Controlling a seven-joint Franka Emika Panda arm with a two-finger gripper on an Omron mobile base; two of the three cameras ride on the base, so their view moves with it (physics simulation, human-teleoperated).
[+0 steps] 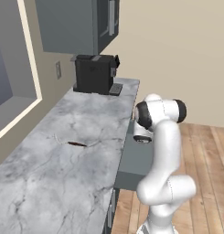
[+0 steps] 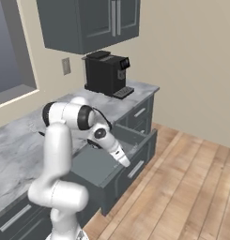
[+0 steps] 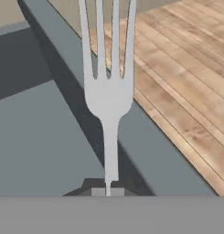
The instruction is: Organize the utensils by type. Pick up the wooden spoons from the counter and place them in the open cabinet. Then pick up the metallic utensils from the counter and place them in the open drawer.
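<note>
At centre of the hand view, a silver fork (image 3: pixel 108 91) stands tines-up, its thin handle running down into the gripper (image 3: pixel 107 191), whose dark fingertips pinch the handle's lower end. Behind the fork: slate-grey floor of the open drawer (image 3: pixel 35 137) at left, its front panel slanting from upper left to lower right, wood floor (image 3: pixel 186 68) beyond at right.

Right base view: white arm rises from lower left, elbow bent high at left centre, forearm angling down and right so the wrist hangs over the drawer (image 2: pixel 95 166), which juts out from the lower cabinets at mid-frame.

Left base view: arm fills lower right, dark-jointed elbow near centre right, hand low over the drawer (image 1: pixel 136 160) beside the counter (image 1: pixel 63 183) edge. On the marble, left of centre, one metal utensil lies flat, with a dark red-brown handle and a faint wire-like head. Black coffee machine (image 1: pixel 96 73) sits at the counter's far end, under the dark upper cabinet (image 1: pixel 72 25).
</note>
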